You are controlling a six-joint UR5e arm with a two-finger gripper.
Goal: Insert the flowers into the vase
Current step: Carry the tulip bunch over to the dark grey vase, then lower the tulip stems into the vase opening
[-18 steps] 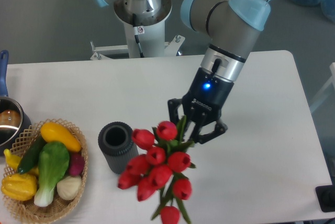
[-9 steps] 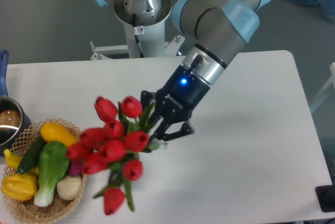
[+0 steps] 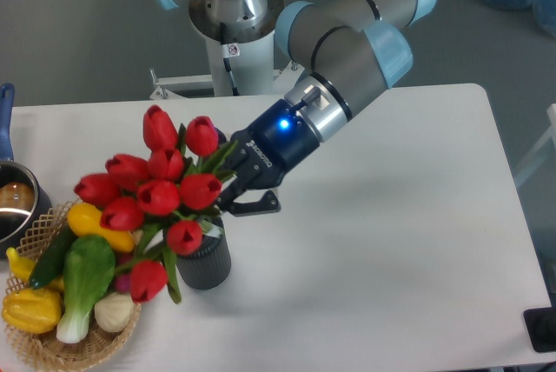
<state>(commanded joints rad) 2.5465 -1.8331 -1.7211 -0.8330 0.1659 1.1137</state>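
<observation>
The flowers (image 3: 161,194), a bunch of red tulips with green stems and leaves, hang above the table's left half, heads leaning left. My gripper (image 3: 233,182) is shut on their stems from the right. The vase (image 3: 204,261), a short dark ribbed cylinder, stands on the table directly below the bunch; tulips and leaves hide its mouth. The lowest tulip heads hang over the vase's left side, and I cannot tell whether the stem ends are inside the vase.
A wicker basket (image 3: 39,348) with yellow, green and purple vegetables sits at the front left, close beside the vase. A metal pot (image 3: 15,207) with a blue handle stands at the left edge. The arm's base (image 3: 234,16) rises behind the table.
The arm has swung left and tilted, carrying the tulips from right of the vase to above it. The bunch now covers the vase's mouth.
</observation>
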